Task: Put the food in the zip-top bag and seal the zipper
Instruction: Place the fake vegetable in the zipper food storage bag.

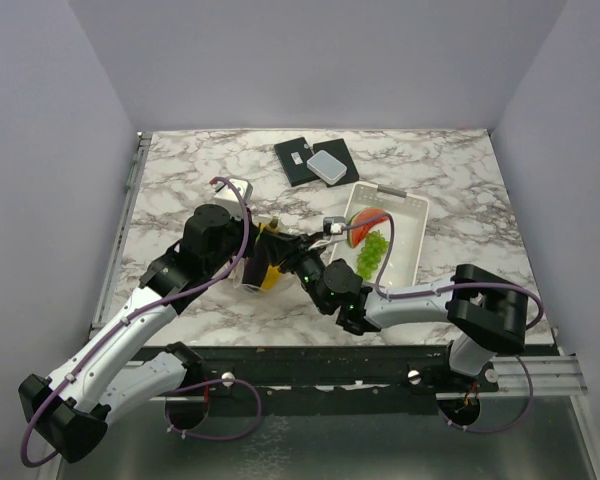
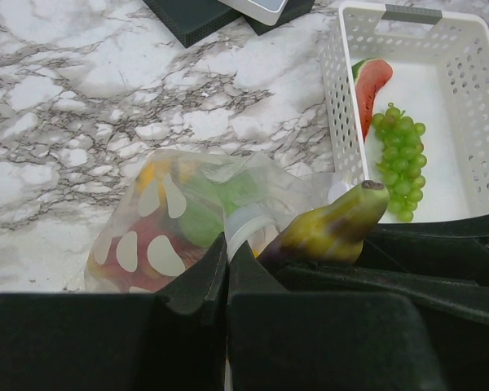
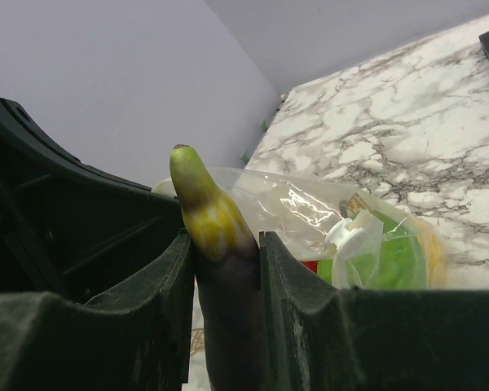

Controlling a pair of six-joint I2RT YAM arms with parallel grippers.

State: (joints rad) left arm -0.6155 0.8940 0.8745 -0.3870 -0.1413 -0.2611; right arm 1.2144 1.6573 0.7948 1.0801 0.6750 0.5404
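The clear dotted zip-top bag [image 2: 175, 224] is held up by its mouth with red, green and yellow food showing through it. My left gripper [image 2: 226, 248] is shut on the bag's mouth edge by the white zipper strip [image 2: 248, 228]. My right gripper [image 3: 226, 240] is shut on the purple eggplant [image 3: 216, 232], whose yellow-green tip points up beside the bag's mouth [image 3: 310, 204]. In the top view both grippers, left [image 1: 263, 255] and right [image 1: 292, 262], meet at the bag. The watermelon slice [image 2: 373, 81] and green grapes [image 2: 401, 163] lie in the white basket [image 2: 473, 32].
The white perforated basket [image 1: 412, 215] stands to the right of the bag. Two black pads [image 1: 302, 160] with a grey box [image 1: 328, 165] on them lie at the back. A small white part [image 1: 238, 188] sits on the left arm.
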